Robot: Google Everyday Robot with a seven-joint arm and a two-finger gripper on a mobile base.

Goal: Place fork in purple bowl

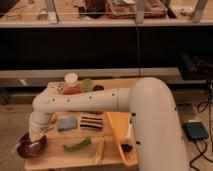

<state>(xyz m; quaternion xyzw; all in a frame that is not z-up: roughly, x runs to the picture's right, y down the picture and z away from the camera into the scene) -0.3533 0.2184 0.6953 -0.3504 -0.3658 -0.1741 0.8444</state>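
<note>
The purple bowl (29,149) sits at the front left corner of the wooden table (60,157). My white arm reaches across the table from the right and bends down at the left. My gripper (36,136) hangs just above the bowl's right rim. A thin pale sliver, the fork (35,146), shows inside the bowl right under the gripper. I cannot tell whether the gripper still holds it.
A blue sponge (66,123), a dark striped block (91,122), a green pepper (77,145) and a flat yellow stick (99,151) lie mid-table. A yellow tray (116,125) holds a white-handled brush (127,142). An orange bowl with a white cup (71,84) stands at the back.
</note>
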